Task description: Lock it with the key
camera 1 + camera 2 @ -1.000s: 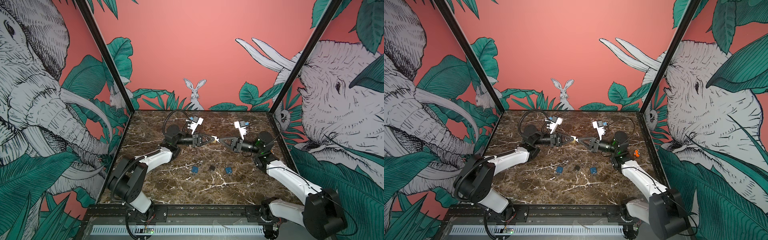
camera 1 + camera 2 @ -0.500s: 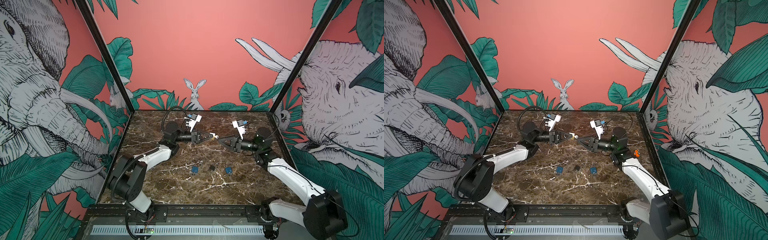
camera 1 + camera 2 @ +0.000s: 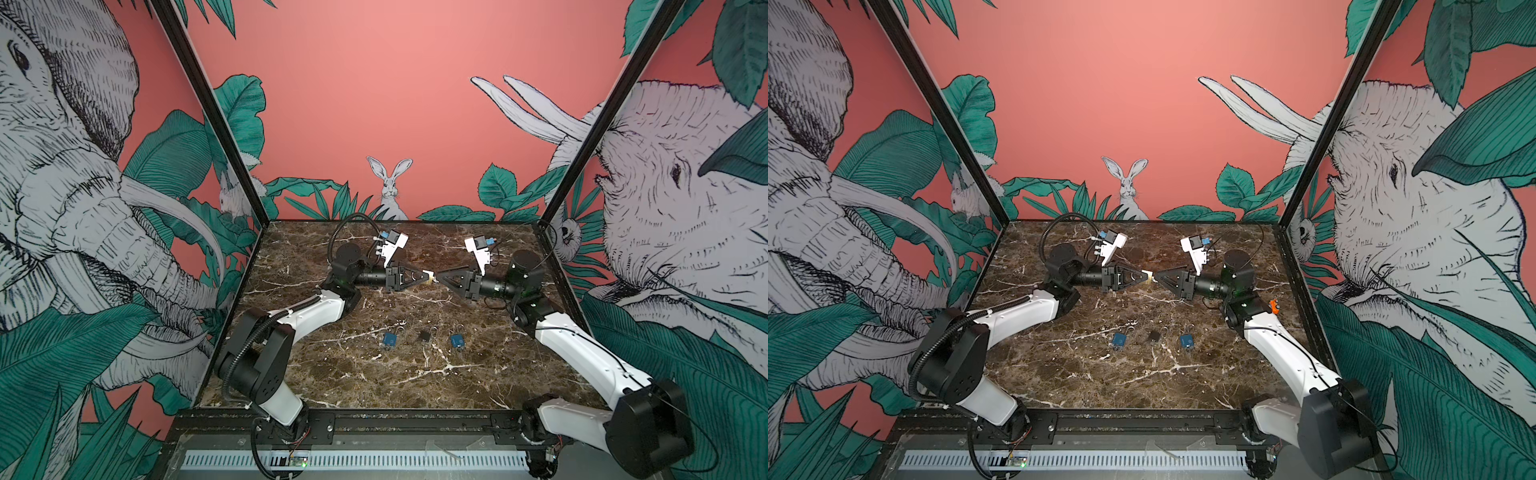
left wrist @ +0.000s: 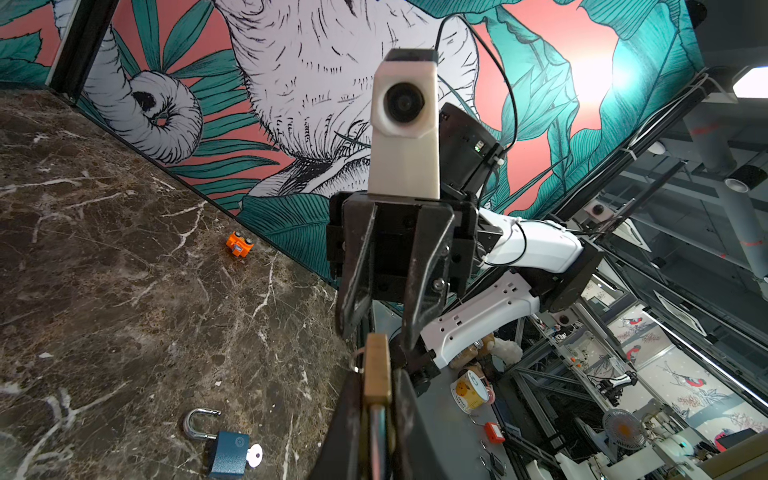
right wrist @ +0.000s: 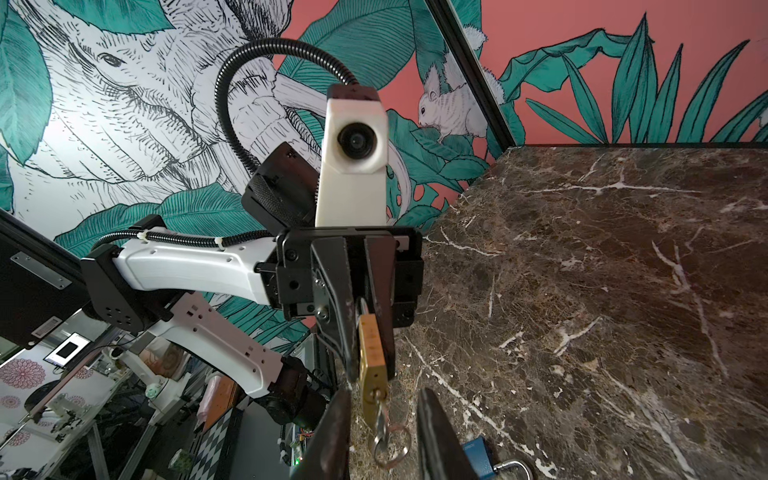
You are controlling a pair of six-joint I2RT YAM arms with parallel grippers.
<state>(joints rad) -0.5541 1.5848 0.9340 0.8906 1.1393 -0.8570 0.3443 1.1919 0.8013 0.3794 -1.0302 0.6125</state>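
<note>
A small brass padlock [image 4: 377, 370] is held off the table by its shackle end, with my left gripper [image 4: 377, 376] shut on it. In both top views it shows at the middle back [image 3: 427, 276] [image 3: 1146, 276]. A key [image 5: 380, 415] sticks in the padlock's [image 5: 372, 357] bottom, and a key ring [image 5: 390, 446] hangs from it. My right gripper [image 5: 384, 392] faces the left one tip to tip. Its fingers [image 5: 432, 432] stand apart on either side of the key without touching it. In a top view the right gripper [image 3: 440, 279] is just right of the padlock.
On the marble table [image 3: 374, 386] lie a blue padlock [image 3: 390, 339], a black padlock [image 3: 424, 336] and another blue padlock [image 3: 457, 341] in a row nearer the front. A small orange object [image 3: 1273, 306] sits by the right wall. Walls close three sides.
The right gripper was closed at the padlock's key a second ago and now stands open around it. Both arms shifted a little and came back tip to tip.
</note>
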